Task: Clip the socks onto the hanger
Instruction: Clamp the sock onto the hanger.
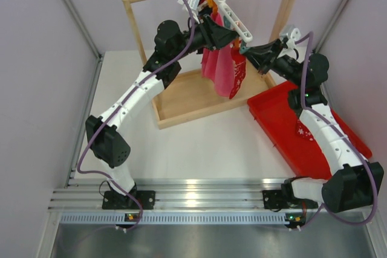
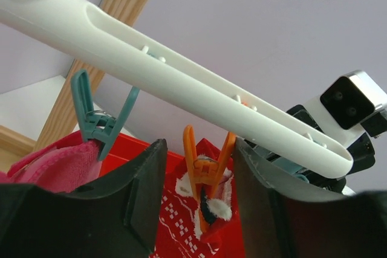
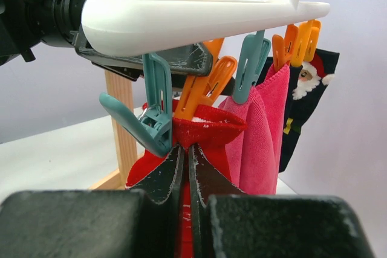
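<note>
The white hanger [image 1: 234, 17] hangs by its hook from the wooden rail. One red sock [image 1: 238, 75] with white print hangs under its right end. In the left wrist view an orange clip [image 2: 206, 162] bites the sock's cuff [image 2: 179, 217]. My left gripper [image 2: 198, 193] is open, its fingers [image 2: 136, 200] standing on either side of that clip. My right gripper [image 3: 188, 156] is shut on the same sock [image 3: 208, 127] just below the clip, beside a free teal clip [image 3: 151, 120]. A second red sock [image 1: 301, 130] lies in the red tray, partly hidden by my right arm.
A pink cloth [image 1: 216, 64] and a black Santa-print cloth [image 3: 307, 96] hang from other clips on the hanger. The wooden rail frame [image 1: 181, 98] stands at the back. The red tray [image 1: 279, 119] sits at the right under my right arm.
</note>
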Robot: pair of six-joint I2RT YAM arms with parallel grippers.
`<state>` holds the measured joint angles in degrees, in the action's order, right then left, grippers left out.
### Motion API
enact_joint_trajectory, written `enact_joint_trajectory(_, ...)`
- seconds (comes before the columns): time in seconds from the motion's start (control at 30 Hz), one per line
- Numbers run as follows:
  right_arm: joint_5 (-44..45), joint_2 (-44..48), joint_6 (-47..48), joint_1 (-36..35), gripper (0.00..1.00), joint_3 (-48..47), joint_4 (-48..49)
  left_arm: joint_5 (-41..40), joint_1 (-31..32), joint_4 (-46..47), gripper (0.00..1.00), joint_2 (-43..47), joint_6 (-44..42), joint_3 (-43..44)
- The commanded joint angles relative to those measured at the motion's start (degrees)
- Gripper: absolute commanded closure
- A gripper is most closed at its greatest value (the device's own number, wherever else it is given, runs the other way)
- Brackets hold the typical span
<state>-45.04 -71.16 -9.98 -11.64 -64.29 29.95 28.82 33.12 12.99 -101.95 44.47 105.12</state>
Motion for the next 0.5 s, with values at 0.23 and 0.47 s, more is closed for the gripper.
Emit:
enact_joint_trajectory(0.23, 1.27, 0.23, 2.33, -1.02, 0.92, -3.03, -1.91, -3.77, -0.34, -3.15, 0.30, 4.57, -2.63, -1.93)
enact_joint_trajectory(0.47, 1.36, 2.77, 6.63, -1.02, 0.61, -2.07, -6.83, -5.61, -0.34, -4.47, 0.23, 7.99, -3.42, -4.57)
